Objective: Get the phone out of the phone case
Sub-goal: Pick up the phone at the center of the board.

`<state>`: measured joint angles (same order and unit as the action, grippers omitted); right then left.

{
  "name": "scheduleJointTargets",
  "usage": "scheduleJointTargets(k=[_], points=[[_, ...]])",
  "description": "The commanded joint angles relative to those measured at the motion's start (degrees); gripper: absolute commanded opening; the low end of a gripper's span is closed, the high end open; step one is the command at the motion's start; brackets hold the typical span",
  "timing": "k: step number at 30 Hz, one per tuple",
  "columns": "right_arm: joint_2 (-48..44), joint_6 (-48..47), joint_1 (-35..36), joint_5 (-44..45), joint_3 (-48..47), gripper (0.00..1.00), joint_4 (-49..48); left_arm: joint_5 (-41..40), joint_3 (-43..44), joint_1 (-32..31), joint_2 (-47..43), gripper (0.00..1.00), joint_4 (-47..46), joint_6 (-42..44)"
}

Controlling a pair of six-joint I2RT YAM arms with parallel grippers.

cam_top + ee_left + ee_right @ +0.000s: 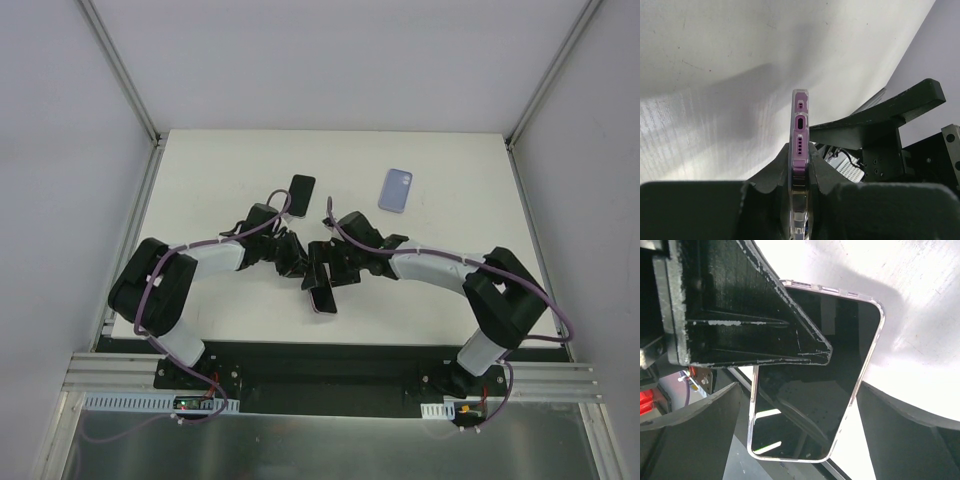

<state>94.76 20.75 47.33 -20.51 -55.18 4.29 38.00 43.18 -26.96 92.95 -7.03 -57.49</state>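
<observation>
I am looking down on a white bench (220,180) boxed in by pale grey walls (320,60). Aluminium posts (120,70) run up the two back corners, and a black base plate (320,372) lies along the near edge where both arms are bolted. In the left wrist view the bench surface is matte, with faint scuffs and a soft shadow across it.

The phone (322,297) is near the middle of the bench, held between the two arms and toward the near side. It sits inside its phone case (799,212), a clear shell around a purple body, with the port end pointing toward the left wrist camera. My left gripper (297,262) is clamped on it, one finger on each face. In the right wrist view the dark screen faces the camera. The fingers of the right gripper (797,385) flank the phone's long edges, but they do not press on them.

Farther back a dark handset (302,193) lies flat on the bench. A pale blue cover (397,189) lies well apart to its right.
</observation>
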Motion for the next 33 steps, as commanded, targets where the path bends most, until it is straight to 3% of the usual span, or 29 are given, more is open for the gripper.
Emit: scheduleJointTargets(k=[1, 8, 11, 14, 16, 24, 33], points=[[-6.4, -0.9, -1.9, -3.5, -1.3, 0.96, -0.9, 1.6, -0.5, 0.9, -4.5, 0.00, -2.0, -2.2], [-18.4, 0.5, -3.7, -5.3, 4.0, 0.96, 1.0, 2.4, -1.2, 3.8, -7.8, 0.00, -1.9, -2.7], [-23.2, 3.1, -3.7, -1.0, 7.2, 0.96, 2.5, 2.6, -0.9, 4.8, -8.7, 0.00, -2.2, -2.8], [-25.8, 7.5, -4.0, 9.5, 9.0, 0.96, 9.2, 4.4, -0.6, 5.3, -9.6, 0.00, -4.8, -2.5], [-25.9, 9.2, -4.0, 14.9, 9.6, 0.96, 13.7, 5.9, -0.8, 5.4, -9.8, 0.00, -8.9, -2.5], [-24.9, 9.7, -4.0, 19.8, 8.5, 0.97, 19.3, 11.7, -1.6, 5.9, -9.7, 0.00, -17.5, -4.3], [-25.9, 8.3, -3.1, 17.5, 8.6, 0.98, 15.4, 12.4, -1.5, 6.0, -9.0, 0.00, -19.3, -5.5]])
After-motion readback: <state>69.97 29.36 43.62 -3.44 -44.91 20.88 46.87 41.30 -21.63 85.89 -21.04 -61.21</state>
